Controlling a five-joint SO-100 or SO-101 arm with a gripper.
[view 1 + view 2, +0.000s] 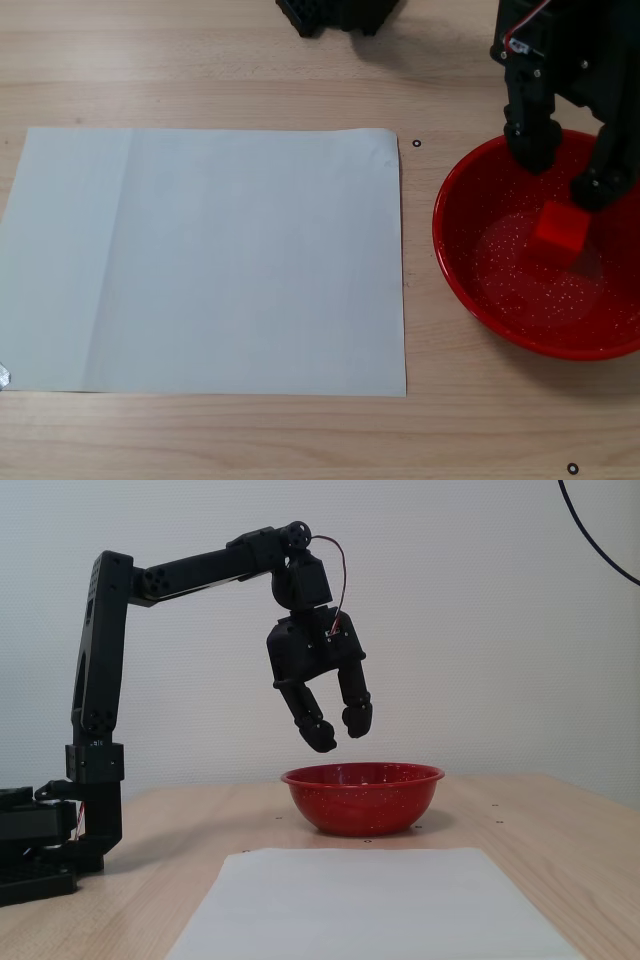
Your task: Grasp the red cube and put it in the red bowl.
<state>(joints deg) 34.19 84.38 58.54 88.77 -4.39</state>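
The red bowl stands at the right of the table in a fixed view, and it also shows from the side in another fixed view. The red cube lies inside the bowl, tilted, near the middle; the bowl's wall hides it in the side view. My gripper hangs above the bowl, open and empty, its black fingers apart. In the side view my gripper is clearly above the bowl's rim, not touching it.
A large white sheet of paper lies flat on the wooden table left of the bowl. The arm's black base stands at the left in the side view. Small black marks dot the table.
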